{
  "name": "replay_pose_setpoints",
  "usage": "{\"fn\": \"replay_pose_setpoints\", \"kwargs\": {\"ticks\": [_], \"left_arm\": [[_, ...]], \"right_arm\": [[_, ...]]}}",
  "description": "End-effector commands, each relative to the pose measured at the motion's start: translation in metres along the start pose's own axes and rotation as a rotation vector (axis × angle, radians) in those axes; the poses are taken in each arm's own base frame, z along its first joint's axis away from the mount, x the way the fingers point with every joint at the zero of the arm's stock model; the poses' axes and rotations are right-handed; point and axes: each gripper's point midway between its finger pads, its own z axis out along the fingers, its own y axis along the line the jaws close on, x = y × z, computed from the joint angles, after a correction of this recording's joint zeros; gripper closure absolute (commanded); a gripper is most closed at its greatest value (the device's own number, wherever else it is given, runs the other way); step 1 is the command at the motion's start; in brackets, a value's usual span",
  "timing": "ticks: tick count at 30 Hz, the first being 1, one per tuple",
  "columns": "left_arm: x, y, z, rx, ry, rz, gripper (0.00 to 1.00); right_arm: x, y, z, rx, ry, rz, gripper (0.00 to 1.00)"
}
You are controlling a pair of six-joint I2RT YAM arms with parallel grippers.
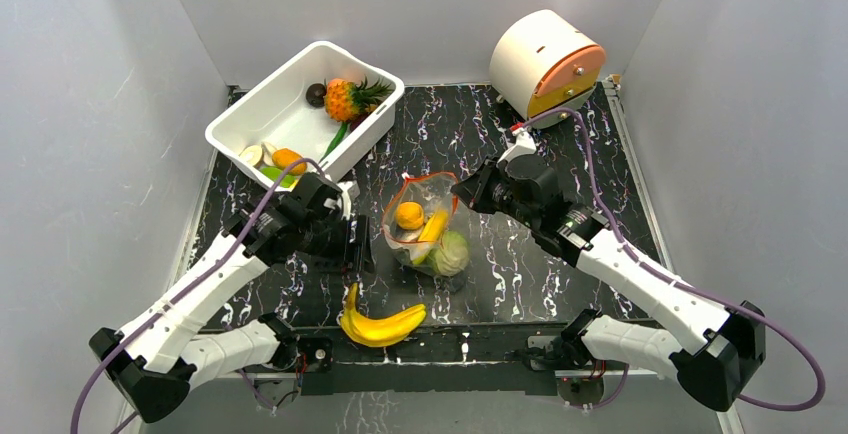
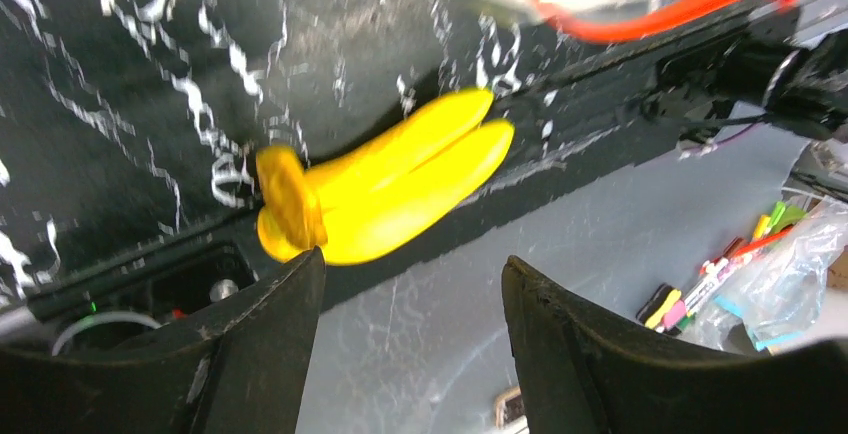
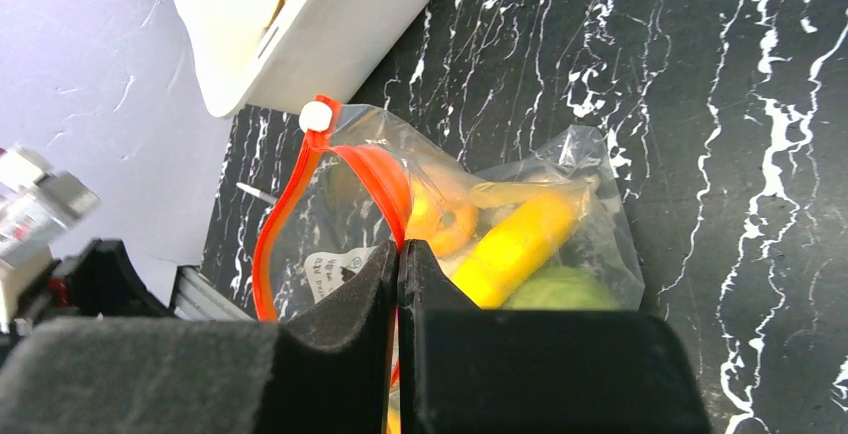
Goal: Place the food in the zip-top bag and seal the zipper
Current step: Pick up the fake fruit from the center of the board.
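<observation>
The clear zip-top bag [image 1: 425, 226] lies mid-table, mouth open, its red zipper [image 3: 290, 204] curving in a loop with a white slider [image 3: 316, 115]. Inside it are an orange piece [image 3: 445, 222], a yellow piece [image 3: 520, 244] and a light-green round fruit [image 3: 560, 289]. My right gripper [image 3: 400, 249] is shut on the zipper strip at the bag's mouth, and in the top view it [image 1: 462, 192] is at the bag's right upper edge. A yellow banana bunch [image 1: 383, 324] lies near the front edge. My left gripper [image 2: 412, 274] hangs open above and just behind the bananas [image 2: 400, 179], holding nothing.
A white tub [image 1: 300, 104] at the back left holds a pineapple [image 1: 350, 99] and other toy food. A white and orange drum [image 1: 545, 64] stands at the back right. Grey walls close in three sides. The bananas lie close to the table's front rail [image 1: 470, 339].
</observation>
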Motion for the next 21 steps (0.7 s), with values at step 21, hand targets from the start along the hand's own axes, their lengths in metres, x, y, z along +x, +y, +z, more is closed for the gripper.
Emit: {"fn": "replay_pose_setpoints", "kwargs": {"ticks": [21], "left_arm": [[0.066,0.055,0.051,-0.183,0.16,-0.158,0.44]], "right_arm": [[-0.032,0.013,-0.025,-0.069,-0.137,-0.022,1.0]]}}
